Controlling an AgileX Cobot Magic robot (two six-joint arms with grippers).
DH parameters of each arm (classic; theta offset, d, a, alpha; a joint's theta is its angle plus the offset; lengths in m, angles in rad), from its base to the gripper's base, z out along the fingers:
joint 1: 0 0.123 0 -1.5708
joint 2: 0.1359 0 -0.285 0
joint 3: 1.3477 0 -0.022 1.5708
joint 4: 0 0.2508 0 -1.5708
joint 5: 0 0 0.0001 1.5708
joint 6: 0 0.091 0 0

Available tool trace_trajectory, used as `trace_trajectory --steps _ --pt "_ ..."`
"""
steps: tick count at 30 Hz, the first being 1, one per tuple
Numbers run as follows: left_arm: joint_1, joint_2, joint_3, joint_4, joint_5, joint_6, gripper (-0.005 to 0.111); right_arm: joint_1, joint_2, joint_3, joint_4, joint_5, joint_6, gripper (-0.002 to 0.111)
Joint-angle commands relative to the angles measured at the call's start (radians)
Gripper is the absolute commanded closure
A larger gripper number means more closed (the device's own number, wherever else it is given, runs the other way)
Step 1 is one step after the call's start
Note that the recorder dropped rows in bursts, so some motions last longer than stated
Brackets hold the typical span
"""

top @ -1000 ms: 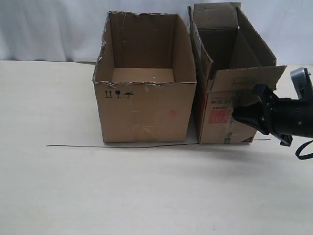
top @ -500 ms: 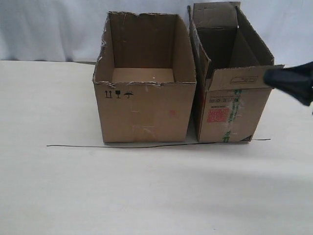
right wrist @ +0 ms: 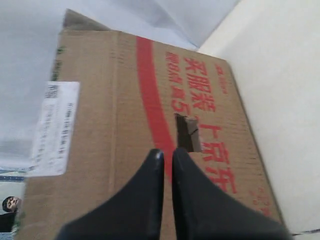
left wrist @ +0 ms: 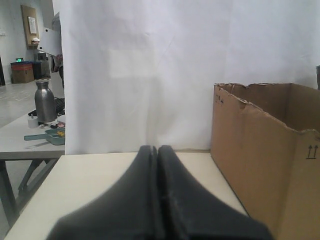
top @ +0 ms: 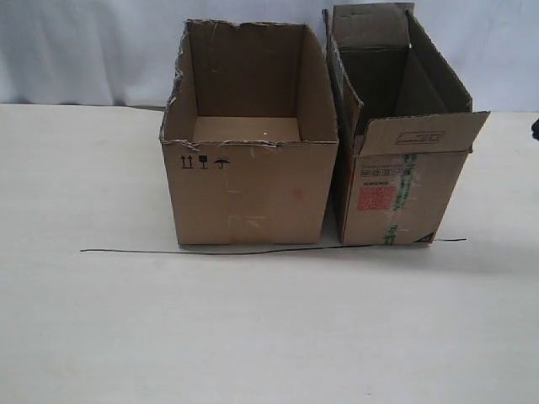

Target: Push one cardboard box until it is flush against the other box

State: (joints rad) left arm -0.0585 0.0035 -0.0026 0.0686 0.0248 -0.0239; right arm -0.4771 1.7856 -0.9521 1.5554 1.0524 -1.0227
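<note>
The narrower carton (top: 404,189), with flaps, a red label and green tape on its end, stands to the right of the wider flapless box (top: 248,189). Their upper edges meet and a thin gap shows near the table. In the right wrist view my right gripper (right wrist: 167,152) is shut to a thin slit. It points at the carton's long side (right wrist: 115,150), beside the red stripe and the hand hole (right wrist: 187,132), with nothing held. My left gripper (left wrist: 158,149) is shut and empty, with the plain box (left wrist: 265,155) beside it. In the exterior view neither gripper shows.
A thin black wire (top: 210,251) lies on the table along the front of both boxes. A white curtain (top: 84,50) closes the back. A sliver of dark arm (top: 536,128) shows at the right edge. Beyond the curtain stands another table with a metal bottle (left wrist: 45,101).
My right gripper was in front of the narrow carton's taped end. It has drawn back to the right and out of the exterior view. The wider box stays put; the narrow carton has shifted slightly left, toward it.
</note>
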Motion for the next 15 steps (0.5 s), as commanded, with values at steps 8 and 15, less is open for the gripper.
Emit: trace_trajectory --steps 8,15 --pt "0.000 -0.004 0.003 0.002 -0.009 -0.004 0.107 0.104 0.365 -0.204 -0.050 0.032 0.019 0.103" --pt "0.000 -0.004 0.003 0.002 -0.009 -0.004 0.107 0.227 0.450 -0.292 -0.055 0.013 0.058 0.103"
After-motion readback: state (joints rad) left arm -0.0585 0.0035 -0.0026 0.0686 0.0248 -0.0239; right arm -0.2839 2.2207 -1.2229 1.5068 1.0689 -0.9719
